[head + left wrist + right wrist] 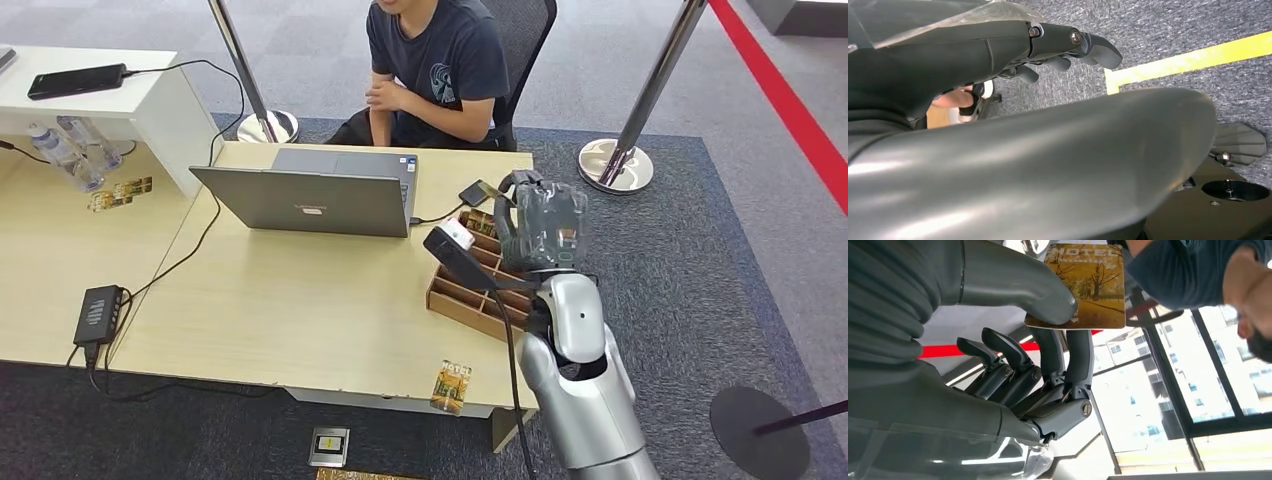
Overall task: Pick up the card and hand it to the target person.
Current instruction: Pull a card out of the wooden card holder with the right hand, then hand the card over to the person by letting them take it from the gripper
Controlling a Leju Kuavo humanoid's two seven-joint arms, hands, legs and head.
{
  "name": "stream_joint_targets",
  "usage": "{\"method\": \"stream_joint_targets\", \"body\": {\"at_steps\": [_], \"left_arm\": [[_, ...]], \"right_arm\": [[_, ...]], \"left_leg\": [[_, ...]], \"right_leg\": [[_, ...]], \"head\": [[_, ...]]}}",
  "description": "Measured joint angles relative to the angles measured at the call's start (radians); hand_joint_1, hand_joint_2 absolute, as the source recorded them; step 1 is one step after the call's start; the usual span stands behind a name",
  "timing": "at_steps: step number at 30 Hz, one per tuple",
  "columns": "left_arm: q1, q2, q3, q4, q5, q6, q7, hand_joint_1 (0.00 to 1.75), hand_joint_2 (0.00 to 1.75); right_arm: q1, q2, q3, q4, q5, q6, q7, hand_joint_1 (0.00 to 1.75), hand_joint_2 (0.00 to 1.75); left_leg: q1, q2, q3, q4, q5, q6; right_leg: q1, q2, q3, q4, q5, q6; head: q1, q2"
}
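In the right wrist view a yellow hotel card (1088, 285) with an autumn-tree picture is pinched between the thick thumb and the dark fingers of my right hand (1038, 365). The person's dark sleeve and forearm (1208, 275) are close beyond the card. In the head view my right hand (545, 225) is raised over the table's right end, above a wooden card box (470, 285), facing the seated person (435, 70). My left hand (1068, 50) hangs over grey carpet with nothing in it, its fingers loosely apart.
An open grey laptop (320, 195) stands mid-table with a cable to a small black device (478, 190). Another card (452, 385) lies at the table's front edge. Two stanchion bases (615, 165) (268, 127) flank the person. A power brick (100, 312) lies left.
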Motion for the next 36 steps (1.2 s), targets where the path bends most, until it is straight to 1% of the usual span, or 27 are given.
{"method": "stream_joint_targets", "body": {"at_steps": [3,5,9,13,15,20,24,25,26,28,29,30,33,36], "left_arm": [[-0.001,0.000,0.000,0.000,-0.007,-0.001,0.004,0.00,0.00],[-0.002,0.000,0.000,0.000,-0.015,-0.002,0.005,0.00,0.00],[-0.006,-0.001,0.000,0.000,-0.036,-0.008,0.006,0.00,0.00],[-0.014,-0.002,-0.001,0.000,-0.055,-0.012,0.017,0.00,0.00],[-0.019,-0.002,-0.002,0.000,-0.061,-0.012,0.022,0.00,0.00],[-0.024,-0.003,-0.002,0.000,-0.065,-0.013,0.027,0.00,0.00],[-0.023,-0.003,-0.002,0.000,-0.063,-0.015,0.027,0.00,0.00],[-0.023,-0.003,-0.002,0.000,-0.063,-0.015,0.027,0.00,0.00],[-0.023,-0.003,-0.002,0.000,-0.063,-0.016,0.026,0.00,0.00],[-0.023,-0.003,-0.002,0.000,-0.062,-0.017,0.024,0.00,0.00],[-0.023,-0.003,-0.002,0.000,-0.060,-0.017,0.022,0.00,0.00],[-0.023,-0.004,-0.002,0.000,-0.059,-0.017,0.020,0.00,0.00],[-0.022,-0.004,-0.002,0.000,-0.054,-0.016,0.017,0.00,0.00],[-0.020,-0.006,-0.001,0.000,-0.050,-0.013,0.015,0.00,0.00]], "right_arm": [[-0.028,0.000,0.000,-0.011,-0.036,-0.020,-0.011,1.75,1.75],[-0.063,0.004,0.000,0.011,-0.058,-0.039,-0.022,1.75,1.75],[-0.148,0.021,-0.005,0.115,-0.072,-0.101,-0.038,1.75,1.75],[-0.226,0.036,-0.024,0.245,-0.063,-0.188,-0.051,1.75,1.75],[-0.265,0.044,-0.037,0.311,-0.051,-0.214,-0.053,1.75,1.75],[-0.339,0.067,-0.060,0.443,-0.034,-0.233,-0.057,1.75,1.75],[-0.363,0.080,-0.063,0.504,-0.019,-0.233,-0.053,1.75,1.75],[-0.367,0.081,-0.063,0.516,-0.015,-0.233,-0.051,1.70,1.75],[-0.370,0.083,-0.063,0.527,-0.011,-0.233,-0.049,1.40,1.75],[-0.375,0.084,-0.064,0.549,-0.006,-0.235,-0.046,0.53,1.75],[-0.377,0.085,-0.065,0.558,-0.005,-0.238,-0.045,0.14,1.75],[-0.378,0.085,-0.066,0.565,-0.005,-0.242,-0.044,0.00,1.75],[-0.374,0.085,-0.072,0.575,-0.018,-0.265,-0.041,0.00,1.75],[-0.344,0.083,-0.083,0.546,-0.056,-0.303,-0.064,0.00,1.75]], "left_leg": [[0.000,0.000,0.000,0.000,0.000,0.000],[0.000,0.000,0.000,0.000,0.000,0.000],[0.000,0.000,0.000,0.000,0.000,0.000],[0.000,0.000,0.000,0.000,0.000,0.000],[0.000,0.000,0.000,0.000,0.000,0.000],[0.000,0.000,0.000,0.000,0.000,0.000],[0.000,0.000,0.000,0.000,0.000,0.000],[0.000,0.000,0.000,0.000,0.000,0.000],[0.000,0.000,0.000,0.000,0.000,0.000],[0.000,0.000,0.000,0.000,0.000,0.000],[0.000,0.000,0.000,0.000,0.000,0.000],[0.000,0.000,0.000,0.000,0.000,0.000],[0.000,0.000,0.000,0.000,0.000,0.000],[0.000,0.000,0.000,0.000,0.000,0.000]], "right_leg": [[0.000,0.000,0.000,0.000,0.000,0.000],[0.000,0.000,0.000,0.000,0.000,0.000],[0.000,0.000,0.000,0.000,0.000,0.000],[0.000,0.000,0.000,0.001,0.000,0.000],[0.000,0.000,0.000,0.000,0.000,0.000],[0.000,0.000,0.000,0.000,0.000,0.000],[0.000,0.000,0.000,0.000,0.000,0.000],[0.000,0.000,0.000,0.000,0.000,0.000],[0.000,0.000,0.000,0.000,0.000,0.000],[0.000,0.000,0.000,0.000,0.000,0.000],[0.000,0.000,0.000,0.000,0.000,0.000],[0.000,0.000,0.000,0.000,0.000,0.000],[0.000,0.000,0.000,0.000,0.000,0.000],[0.000,0.000,0.000,0.000,0.000,0.000]], "head": [[0.000,0.000],[0.000,0.000],[0.000,0.000],[0.000,0.000],[0.000,0.000],[0.000,0.000],[0.000,0.000],[0.000,0.000],[0.000,0.000],[0.000,0.000],[0.000,0.000],[0.000,0.000],[0.000,0.000],[0.000,0.000]]}}
